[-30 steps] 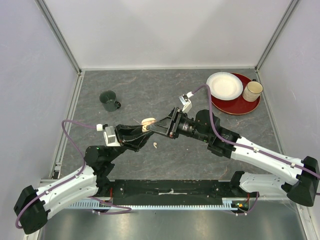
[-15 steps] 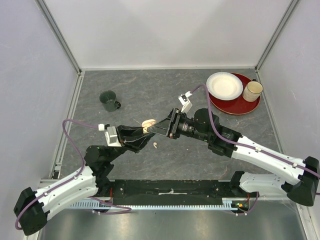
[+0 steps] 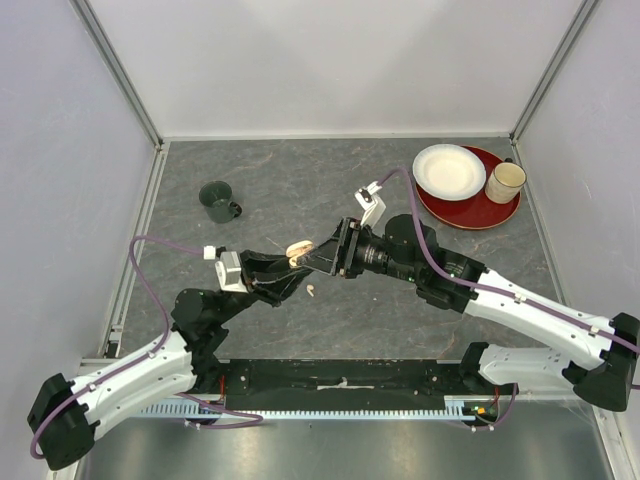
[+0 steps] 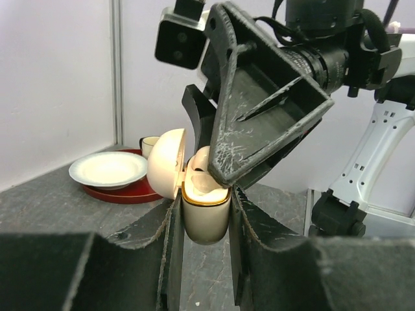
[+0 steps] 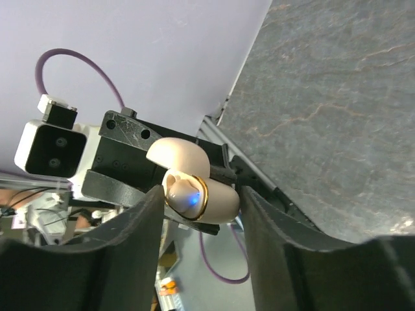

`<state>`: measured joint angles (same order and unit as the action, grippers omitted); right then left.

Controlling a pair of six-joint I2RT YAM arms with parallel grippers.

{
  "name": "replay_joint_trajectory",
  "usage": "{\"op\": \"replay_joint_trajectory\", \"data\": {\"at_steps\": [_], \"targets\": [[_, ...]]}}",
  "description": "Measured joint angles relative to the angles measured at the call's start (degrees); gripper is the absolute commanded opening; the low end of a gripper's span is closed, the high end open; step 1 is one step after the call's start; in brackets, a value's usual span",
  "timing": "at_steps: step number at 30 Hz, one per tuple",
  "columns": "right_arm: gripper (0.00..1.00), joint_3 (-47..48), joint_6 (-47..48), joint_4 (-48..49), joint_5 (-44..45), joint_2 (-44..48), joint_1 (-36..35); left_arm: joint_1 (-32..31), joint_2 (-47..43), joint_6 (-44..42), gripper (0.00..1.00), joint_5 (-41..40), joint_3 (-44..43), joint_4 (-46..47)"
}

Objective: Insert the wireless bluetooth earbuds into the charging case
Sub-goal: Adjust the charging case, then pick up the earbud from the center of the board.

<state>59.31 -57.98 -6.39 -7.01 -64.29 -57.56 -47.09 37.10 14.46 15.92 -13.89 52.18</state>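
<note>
- step in hand: seating an earbud. the left gripper (image 4: 203,201) is clamped narrow on the lower body of the beige charging case (image 5: 215,202), held upright above the table at frame centre of the top view, lid (image 4: 166,162) swung open toward the back.
- one beige earbud (image 5: 183,192) sits in the case mouth inside the gold rim, a small blue light showing on it. fully home or not: can't tell.
- the right gripper (image 3: 314,257) is right at the case mouth, jaws part-way apart and straddling the rim; nothing seen pinched between them. looks like the letting-go end of the insertion, by my reading.
- a second earbud (image 3: 312,291), tiny and white, lies loose on the table just below the two grippers in the top view.
- next move, as i judge it: right arm backs clear of the lid, drops to the loose earbud, takes a fine pinch and brings it to the free socket. left arm should hold the case steady and level.
- surface: grey marbled tabletop (image 3: 300,180), matte.
- room: pale walls on three sides, aluminium frame posts at the corners. dark green mug (image 3: 217,200) at upper left; red plate (image 3: 492,213) at upper right carrying a white dish (image 3: 449,171) and a cream cup (image 3: 505,182).
</note>
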Motion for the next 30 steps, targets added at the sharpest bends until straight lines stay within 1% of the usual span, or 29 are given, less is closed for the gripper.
{"op": "replay_joint_trajectory", "data": {"at_steps": [1,3,4,6,13,14,17,22,25,26,30], "targets": [[0.71,0.00,0.33,-0.02,0.48,0.09,-0.09,0.02,0.02,0.02,0.02,-0.22,0.02,-0.07],[0.76,0.00,0.81,-0.33,1.75,0.46,-0.07,0.02,0.02,0.02,0.02,-0.57,0.04,-0.33],[0.81,0.00,1.20,-0.50,2.67,0.85,-0.09,0.02,-0.04,0.00,0.02,-0.74,0.11,-0.42],[0.85,0.00,1.40,-0.68,4.13,1.70,-0.07,0.02,-0.33,0.00,0.02,-0.98,0.24,-0.46],[0.87,0.00,3.26,-1.51,9.97,5.88,-0.07,-0.02,-2.80,0.00,0.02,-2.71,1.75,-1.07],[0.86,0.00,3.41,-1.84,10.86,6.27,-0.07,-0.02,-3.37,0.00,0.02,-3.04,1.99,-1.36],[0.76,0.00,3.98,-4.70,16.31,7.69,-0.07,-0.02,-6.08,-0.04,0.02,-4.20,2.54,-3.19],[0.72,0.00,4.26,-13.66,25.68,7.19,0.39,-0.02,-14.47,-0.90,0.02,-6.36,3.26,-8.90],[0.67,0.00,4.83,-16.92,27.06,2.14,0.76,-0.02,-19.65,-1.38,0.02,-7.04,3.26,-12.96],[0.63,0.00,4.92,-17.44,26.71,-0.15,0.79,-0.02,-21.33,-1.53,0.02,-7.15,3.26,-14.60],[0.60,-0.02,5.31,-18.80,23.39,-12.55,0.79,-0.02,-26.86,-1.97,0.02,-7.82,3.28,-20.72]]}}
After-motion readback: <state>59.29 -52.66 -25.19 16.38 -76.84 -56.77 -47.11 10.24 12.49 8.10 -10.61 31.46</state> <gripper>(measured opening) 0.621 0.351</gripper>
